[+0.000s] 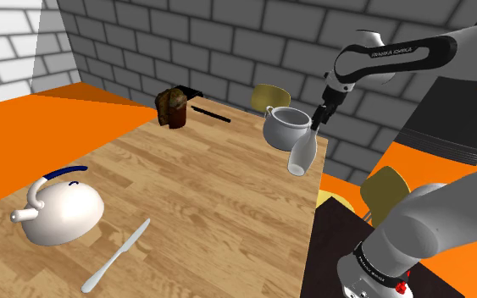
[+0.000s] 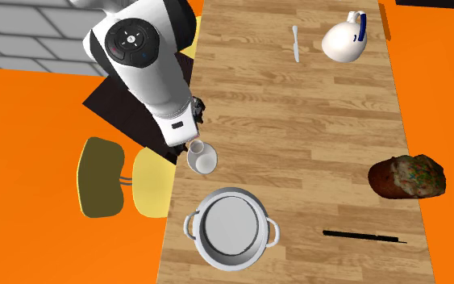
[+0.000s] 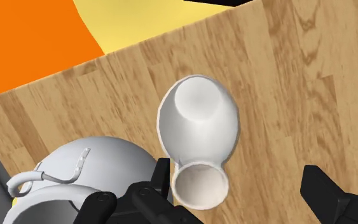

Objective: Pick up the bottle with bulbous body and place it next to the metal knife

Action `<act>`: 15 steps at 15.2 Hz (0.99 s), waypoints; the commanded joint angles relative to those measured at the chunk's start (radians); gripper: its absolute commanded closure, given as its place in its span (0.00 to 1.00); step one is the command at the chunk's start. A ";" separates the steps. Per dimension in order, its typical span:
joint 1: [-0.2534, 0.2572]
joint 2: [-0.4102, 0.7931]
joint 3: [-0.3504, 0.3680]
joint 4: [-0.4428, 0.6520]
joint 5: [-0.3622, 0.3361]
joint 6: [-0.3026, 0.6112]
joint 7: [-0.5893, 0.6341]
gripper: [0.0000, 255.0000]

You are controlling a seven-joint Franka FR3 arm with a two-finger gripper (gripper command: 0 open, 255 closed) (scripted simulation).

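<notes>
The white bottle with a round bulbous body and a short flared neck (image 1: 302,152) is at the counter's (image 1: 211,195) edge on the shoulder view's right. It is just beside the pale two-handled pot (image 1: 285,127) and well apart from the silver metal knife (image 1: 116,254), which lies near the white kettle with a blue handle (image 1: 58,212). The bottle leans, neck uppermost, and I cannot tell whether its base sits flat on the wood. The black claw (image 3: 238,181) hangs over the neck with its jaws wide apart and nothing held. In the wrist view one finger (image 3: 161,184) is right against the neck, possibly touching it, while the other (image 3: 327,191) is well clear, so the neck is off-centre in the gap. The bottle looks smooth, rigid and hollow, so it is probably light, slippery under the pads and likely to break if dropped. The belly looks too wide and too rounded to pinch safely, as the pads would probably slide off the curve. The better hold is the narrow neck just under the flared lip, where lip and shoulder would stop it sliding either way. The claw should be centred before closing, because a push from one side could tip the leaning bottle over the nearby edge.
</notes>
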 commanded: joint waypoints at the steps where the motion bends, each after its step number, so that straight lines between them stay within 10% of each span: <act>1: -0.008 0.045 -0.028 0.012 -0.003 0.044 -0.034 0.00; 15: -0.004 0.093 -0.040 -0.051 0.005 0.154 -0.043 0.00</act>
